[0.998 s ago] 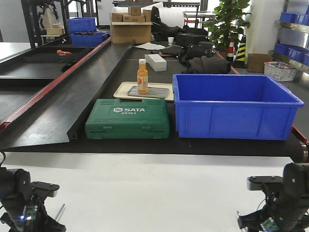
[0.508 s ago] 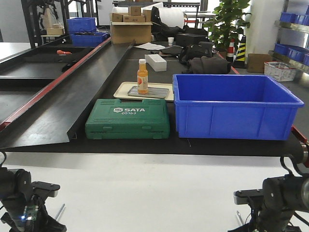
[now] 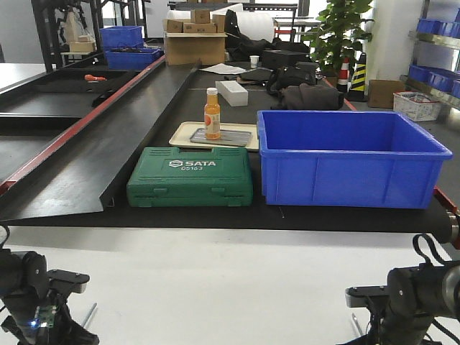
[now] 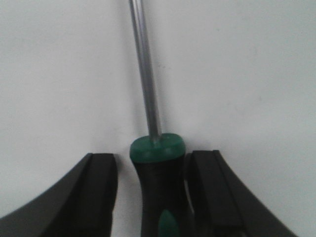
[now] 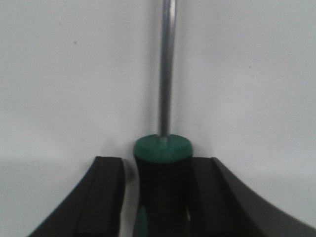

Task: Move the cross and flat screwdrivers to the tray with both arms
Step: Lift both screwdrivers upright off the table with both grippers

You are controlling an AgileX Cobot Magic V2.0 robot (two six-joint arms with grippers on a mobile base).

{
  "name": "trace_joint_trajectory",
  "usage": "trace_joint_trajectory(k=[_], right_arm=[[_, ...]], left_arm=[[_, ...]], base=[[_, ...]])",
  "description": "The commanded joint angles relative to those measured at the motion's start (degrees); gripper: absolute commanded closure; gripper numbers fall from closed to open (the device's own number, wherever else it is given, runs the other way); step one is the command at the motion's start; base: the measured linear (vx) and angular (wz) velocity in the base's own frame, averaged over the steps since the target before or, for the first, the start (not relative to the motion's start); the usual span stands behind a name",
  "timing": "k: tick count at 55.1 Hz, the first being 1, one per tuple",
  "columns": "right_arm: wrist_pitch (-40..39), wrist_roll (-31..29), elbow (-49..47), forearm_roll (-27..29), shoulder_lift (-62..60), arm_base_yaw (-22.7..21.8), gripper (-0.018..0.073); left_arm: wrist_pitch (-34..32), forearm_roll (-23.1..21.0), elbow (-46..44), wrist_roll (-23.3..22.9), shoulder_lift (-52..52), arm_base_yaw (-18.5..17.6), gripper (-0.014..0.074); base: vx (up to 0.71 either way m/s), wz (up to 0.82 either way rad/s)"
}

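Bright, even light fills the sharp front view; the white table (image 3: pixel 215 280) looks nearly washed out. Both wrist views are dimmer and soft; the left screwdriver (image 4: pixel 157 149) and right screwdriver (image 5: pixel 163 150) blur; grey shadow lies beside the right one.

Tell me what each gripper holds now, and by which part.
Nothing is gripped yet, it seems. The left gripper straddles one screwdriver at its handle, the right gripper the other screwdriver; a gap shows beside each handle.

Our left arm (image 3: pixel 32 295) and right arm (image 3: pixel 413 298) bend down low. Our left claw (image 4: pixel 154 158) has its fingers (image 4: pixel 98 190) apart. Our right claw (image 5: pixel 157 160) has its fingers (image 5: pixel 106 197) apart too.
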Motion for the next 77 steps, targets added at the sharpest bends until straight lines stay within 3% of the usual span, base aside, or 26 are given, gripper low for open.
trace_joint_trajectory(k=[1,10,13,27,42,56,71,77], right_arm=[[-0.1,0.0,-1.1,0.5,-2.1,-0.2,0.0355],[0.0,0.0,-1.1,0.8,-2.1,-0.2,0.0565],[0.0,0.0,-1.1,0.8,-2.1,-0.2,0.0573],[1.9,-0.7,-3.2,0.9,-5.0,-0.2,0.057],[-2.3,-3.1,-3.9,2.4,-17.5,-0.2,0.057],[-8.1,-5.7,-3.9,5.1,-31.2,-0.2,0.057],[-13.1,-12.4,-3.9,14.3,-41.7,-0.2,0.057],[-13.8,-19.0,-5.0,20.6,-43.8,-0.1,0.0568]], left_arm=[[0.2,-1.6,-1.1,-0.1,-2.0,-0.5,0.0313],[0.1,-3.9,-1.1,-0.1,-2.0,-0.5,0.0538],[0.0,-4.9,-1.1,0.0,-2.0,-0.5,0.0606],[-0.5,-9.4,-1.1,0.0,-4.6,-0.5,0.0602],[-5.0,-16.2,-1.1,0.6,-17.0,-0.7,0.0601],[-13.8,-21.5,-1.1,4.9,-30.2,-3.0,0.06],[-18.8,-21.3,-1.1,4.4,-41.7,-5.8,0.0597],[-19.0,-20.8,-1.1,4.2,-44.6,-5.6,0.0596]], base=[[0.0,0.0],[0.0,0.0],[0.0,0.0],[0.0,0.0],[0.0,0.0],[0.0,0.0],[0.0,0.0],[0.0,0.0]])
